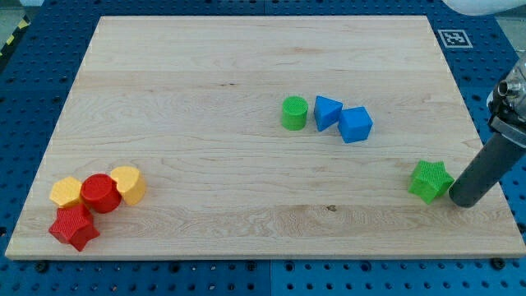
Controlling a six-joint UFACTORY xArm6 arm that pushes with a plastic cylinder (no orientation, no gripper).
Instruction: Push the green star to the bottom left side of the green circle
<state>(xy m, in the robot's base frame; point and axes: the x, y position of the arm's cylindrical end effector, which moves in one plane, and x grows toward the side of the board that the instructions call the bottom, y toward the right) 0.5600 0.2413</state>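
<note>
The green star point(431, 180) lies near the board's lower right. The green circle point(294, 113) stands right of the board's middle, far up and to the left of the star. My tip point(462, 200) is the lower end of the dark rod coming in from the view's right. It rests on the board just right of the green star, touching or nearly touching it.
A blue triangle point(327, 112) and a blue cube point(356, 124) lie just right of the green circle. At the lower left sit a yellow hexagon point(66, 191), a red circle point(100, 193), a yellow block point(128, 184) and a red star point(73, 227). The board's right edge point(493, 177) is close to my tip.
</note>
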